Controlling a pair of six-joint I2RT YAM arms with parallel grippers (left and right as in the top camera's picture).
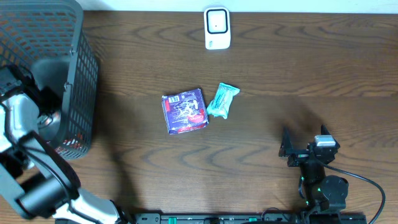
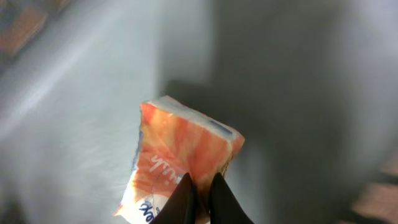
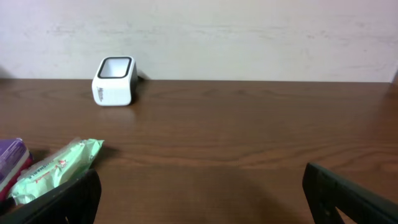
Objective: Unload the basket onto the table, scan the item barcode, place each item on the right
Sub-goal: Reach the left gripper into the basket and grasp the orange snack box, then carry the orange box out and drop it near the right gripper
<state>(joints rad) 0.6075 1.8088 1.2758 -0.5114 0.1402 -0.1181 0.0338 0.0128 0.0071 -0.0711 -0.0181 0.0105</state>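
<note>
In the left wrist view my left gripper (image 2: pixel 200 194) is shut on the lower edge of an orange and white packet (image 2: pixel 180 146) with blue lettering, over a grey blurred floor. In the overhead view my left arm (image 1: pixel 22 118) reaches into the grey mesh basket (image 1: pixel 84 68), and the packet is hidden there. No barcode shows on the packet. The white scanner (image 1: pixel 217 28) stands at the far middle of the table, also in the right wrist view as scanner (image 3: pixel 114 81). My right gripper (image 1: pixel 303 135) rests at the front right, open and with nothing in it (image 3: pixel 202 196).
A purple packet (image 1: pixel 184 111) and a green packet (image 1: pixel 222 100) lie side by side at the table's middle. In the right wrist view the green packet (image 3: pixel 56 167) sits just ahead of the left finger, with the purple packet (image 3: pixel 11 160) beside it.
</note>
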